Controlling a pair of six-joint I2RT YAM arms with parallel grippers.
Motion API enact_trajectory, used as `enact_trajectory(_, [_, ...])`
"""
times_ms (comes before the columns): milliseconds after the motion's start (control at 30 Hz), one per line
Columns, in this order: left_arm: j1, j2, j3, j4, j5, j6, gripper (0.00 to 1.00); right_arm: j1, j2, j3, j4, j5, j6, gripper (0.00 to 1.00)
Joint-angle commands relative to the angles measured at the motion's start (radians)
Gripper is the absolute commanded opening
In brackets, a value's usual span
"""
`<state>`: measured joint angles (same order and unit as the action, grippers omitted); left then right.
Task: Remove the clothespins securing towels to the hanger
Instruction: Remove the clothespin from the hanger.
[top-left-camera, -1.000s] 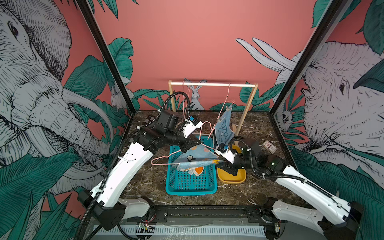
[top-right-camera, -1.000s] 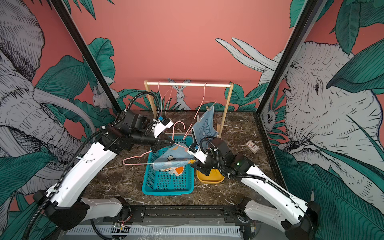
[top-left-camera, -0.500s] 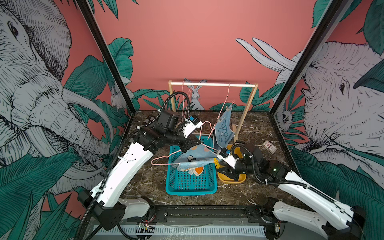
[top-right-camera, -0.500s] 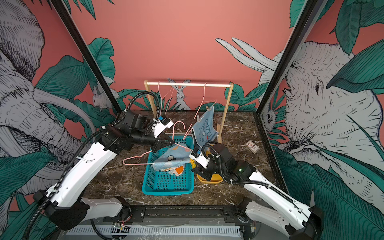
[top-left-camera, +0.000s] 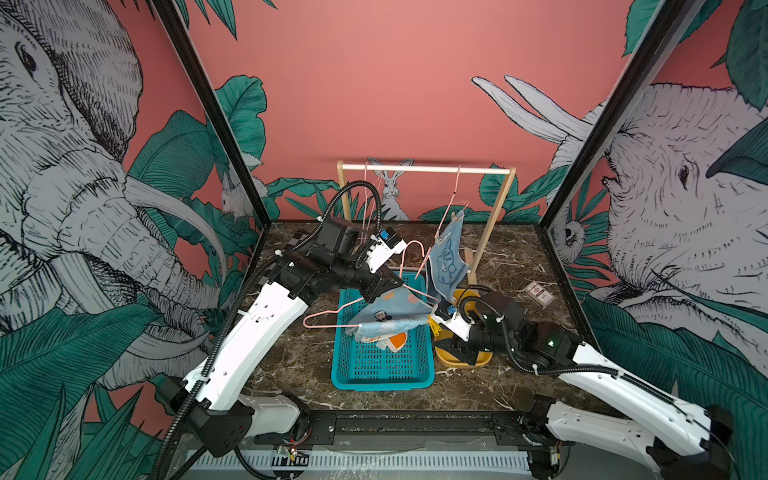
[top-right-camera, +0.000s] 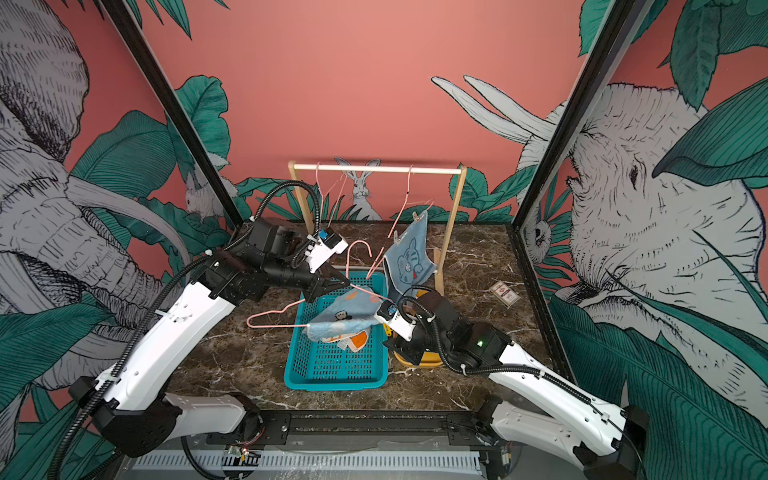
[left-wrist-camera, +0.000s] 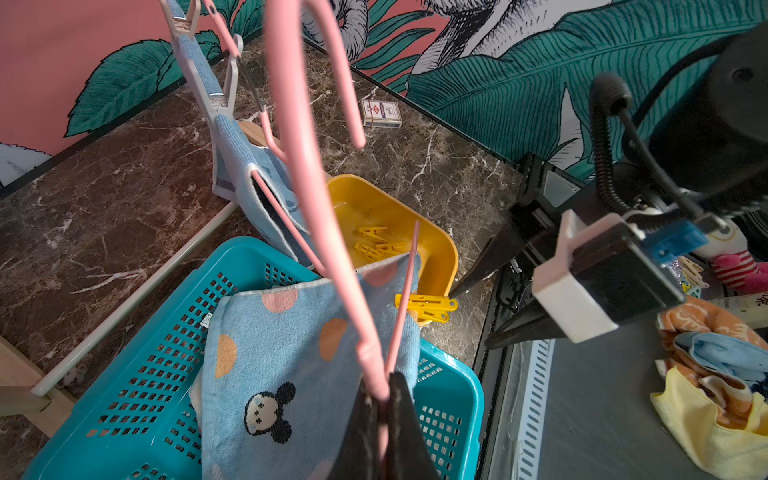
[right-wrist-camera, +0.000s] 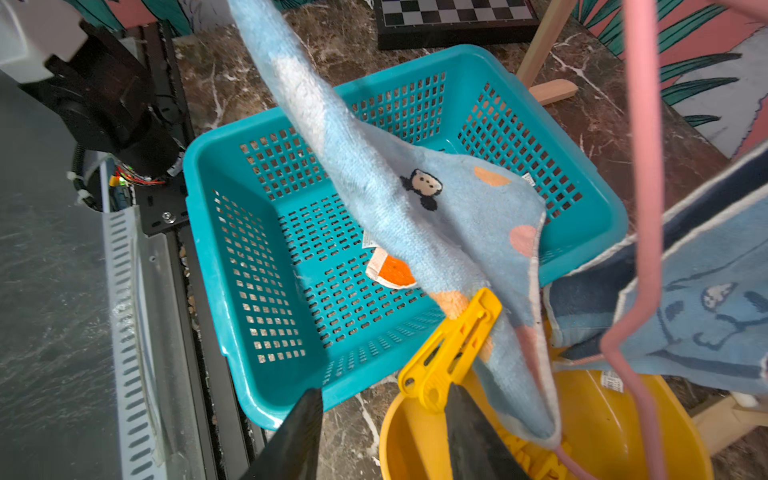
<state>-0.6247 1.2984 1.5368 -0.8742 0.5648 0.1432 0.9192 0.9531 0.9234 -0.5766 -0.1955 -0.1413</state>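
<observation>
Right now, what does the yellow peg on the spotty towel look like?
The yellow clothespin is a bright plastic peg with two flat handles, holes at their ends. It is clipped, tilted, on a corner of the spotty blue towel, beside the pink hanger. Its handles sit between the fingers of the open right gripper, close against one.

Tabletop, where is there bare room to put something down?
Bare marble lies between the teal basket and the left arm, and at the back right around the card pack. Crowded: over the basket and yellow bowl, where hanger and towel hang.
</observation>
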Motion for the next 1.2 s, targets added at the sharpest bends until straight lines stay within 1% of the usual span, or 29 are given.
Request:
enact_trajectory(0, [0.006, -0.005, 0.032, -0.004, 0.029, 0.012, 0.0, 0.034, 0.024, 0.036, -0.026, 0.142, -0.039, 0.5])
enact_trajectory(233, [0.006, -0.008, 0.034, -0.011, 0.029, 0.013, 0.0, 0.087, 0.083, 0.067, -0.007, 0.336, -0.073, 0.51])
enact_trajectory(633, [0.006, -0.019, 0.026, -0.016, 0.024, 0.015, 0.0, 0.119, 0.101, 0.075, 0.013, 0.405, -0.089, 0.48])
enact_trajectory(933, [0.006, -0.017, 0.023, -0.011, 0.027, 0.012, 0.0, 0.171, 0.127, 0.081, 0.02, 0.466, -0.111, 0.46])
enact_trajectory(1033, [0.006, -0.016, 0.026, -0.014, 0.027, 0.012, 0.0, 0.18, 0.147, 0.097, 0.007, 0.478, -0.12, 0.44])
enact_trajectory(1167, [0.006, -0.016, 0.028, -0.016, 0.027, 0.014, 0.0, 0.188, 0.165, 0.115, -0.004, 0.496, -0.128, 0.36])
